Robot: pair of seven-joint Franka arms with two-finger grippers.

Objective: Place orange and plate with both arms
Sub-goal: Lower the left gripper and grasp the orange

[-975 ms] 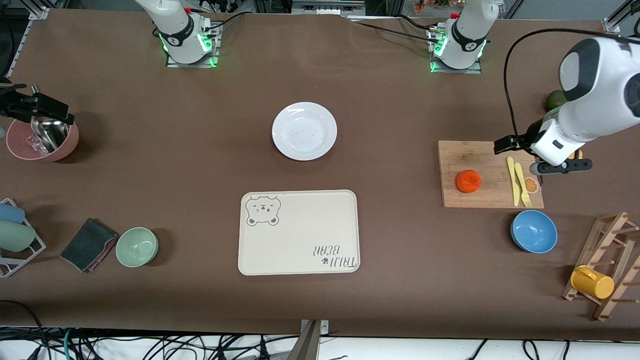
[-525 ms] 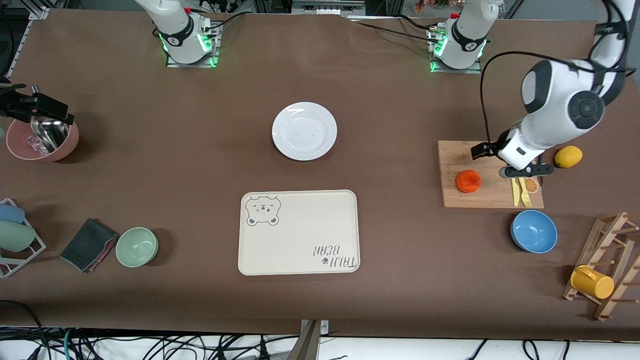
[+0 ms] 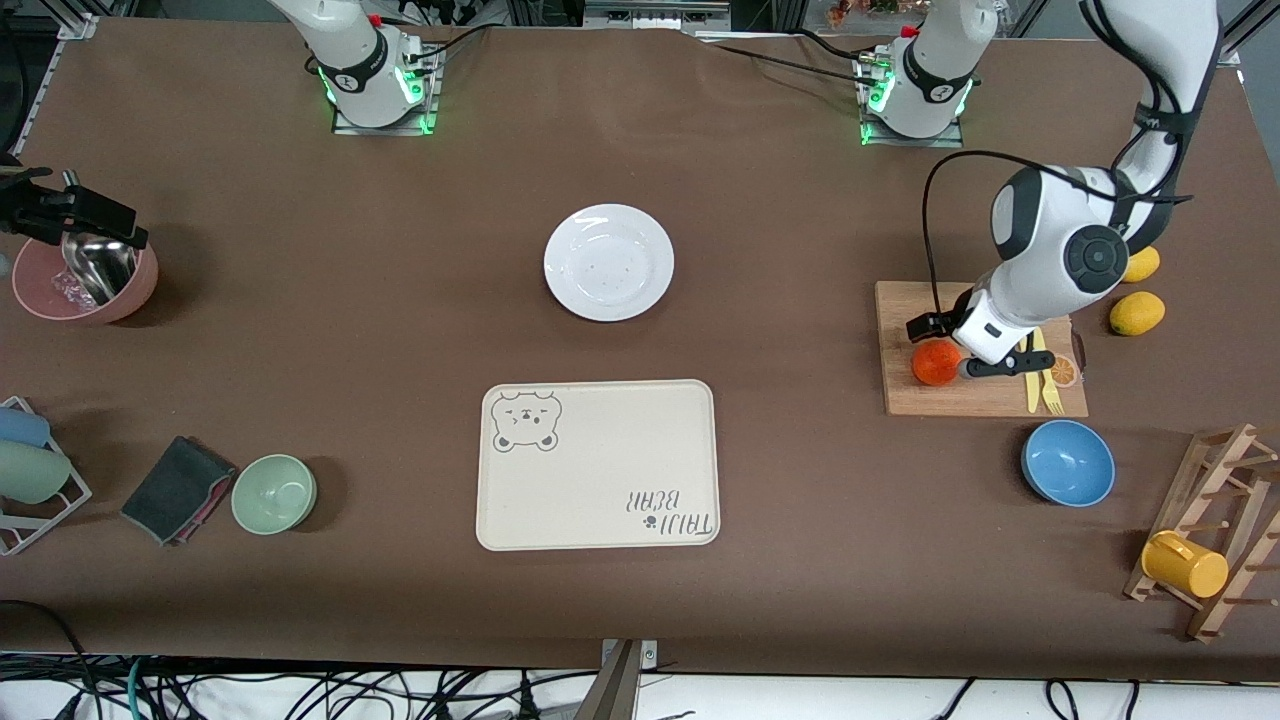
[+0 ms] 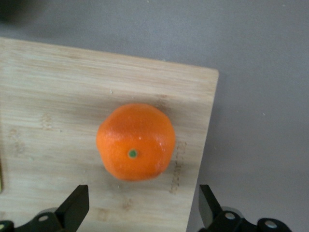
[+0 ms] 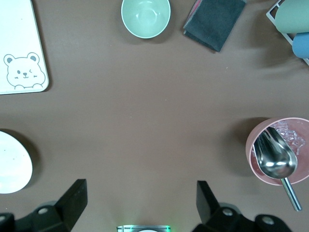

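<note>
- Orange [image 3: 936,363] sits on the board [image 3: 905,330], at the board's end nearer the table's middle; seen in close-up as well [image 4: 135,141]
- Left gripper [image 3: 965,350] hangs over the board right above the orange; its fingers [image 4: 73,207] are spread wide, one on each side of the fruit, touching nothing
- In the left wrist view the orange lies between the two fingertips but not yet down between them; its green stem dot faces up
- Plate [image 3: 608,262] lies empty at mid-table, farther from the front camera than the tray [image 3: 597,464]; a slice of its rim shows in the right wrist view [image 5: 12,166]
- Tray is bare, with a bear print at one corner [image 5: 21,48]
- Right gripper [image 3: 75,215] is up over the pink bowl [image 3: 40,290] at the right arm's end of the table; the right arm waits there
- Its fingers [image 5: 72,198] stand wide apart, holding nothing [image 5: 140,200]
- The pink bowl holds a metal scoop [image 5: 276,162] and ice
- Yellow fork [image 3: 1047,372] and knife [image 3: 1030,390] lie on the board at its end toward the left arm's side
- Two lemons [image 3: 1137,312] lie on the table beside the board
- Blue bowl [image 3: 1068,462] stands nearer the front camera than the board
- Green bowl [image 3: 274,493] and a dark cloth [image 3: 176,489] lie side by side toward the right arm's end
</note>
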